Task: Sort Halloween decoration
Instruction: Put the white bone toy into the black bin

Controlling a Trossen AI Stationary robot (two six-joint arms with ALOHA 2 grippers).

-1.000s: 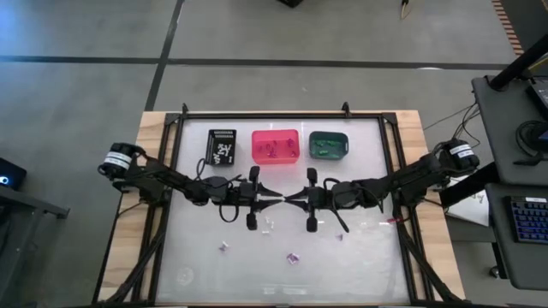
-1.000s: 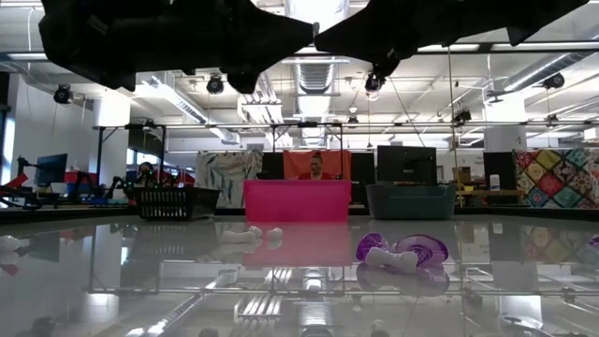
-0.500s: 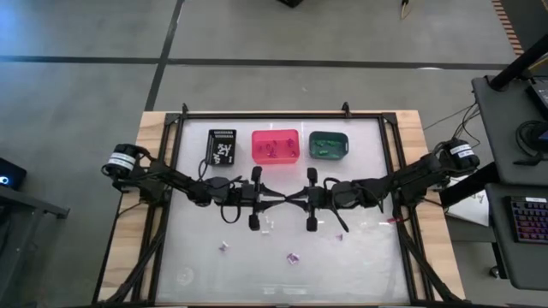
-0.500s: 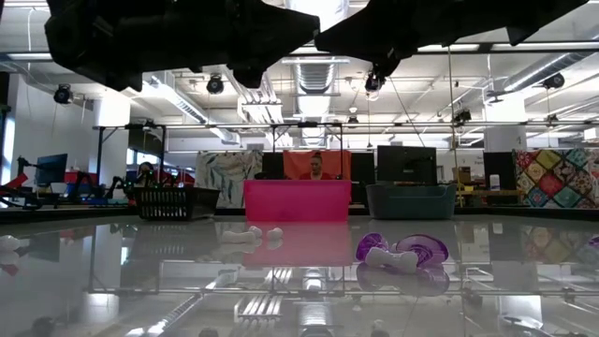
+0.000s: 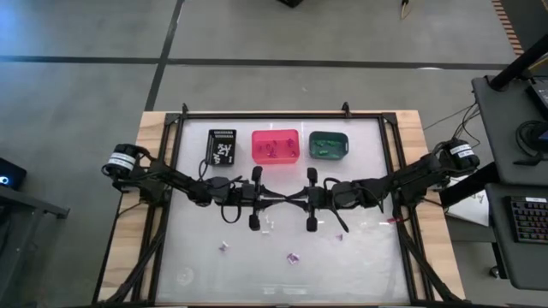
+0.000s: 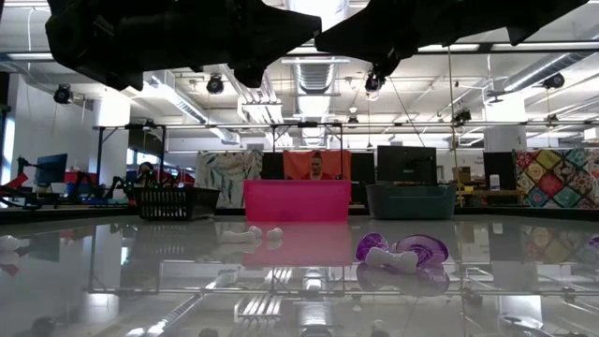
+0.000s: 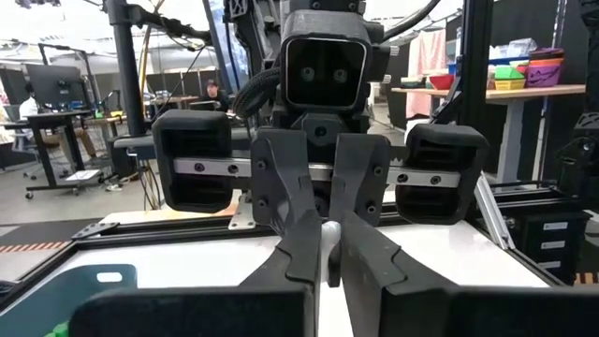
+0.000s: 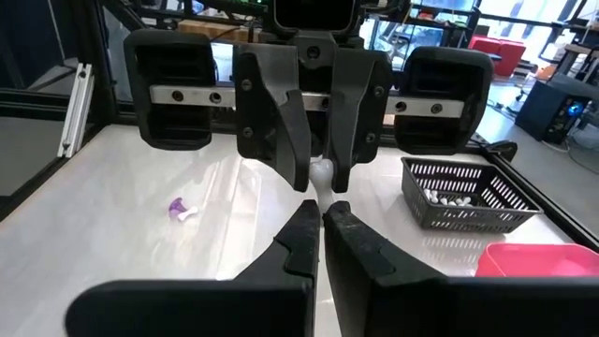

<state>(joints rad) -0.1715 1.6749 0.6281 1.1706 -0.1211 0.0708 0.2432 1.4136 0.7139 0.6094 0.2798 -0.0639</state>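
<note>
White trinket (image 8: 321, 174) between both grippers' fingers

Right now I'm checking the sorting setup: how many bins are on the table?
3, in a row at the far side of the table: the black bin on the left, the pink bin in the middle, the teal bin on the right. None appears hidden.

three bins (image 5: 276, 145) in a row behind the facing arms
</note>
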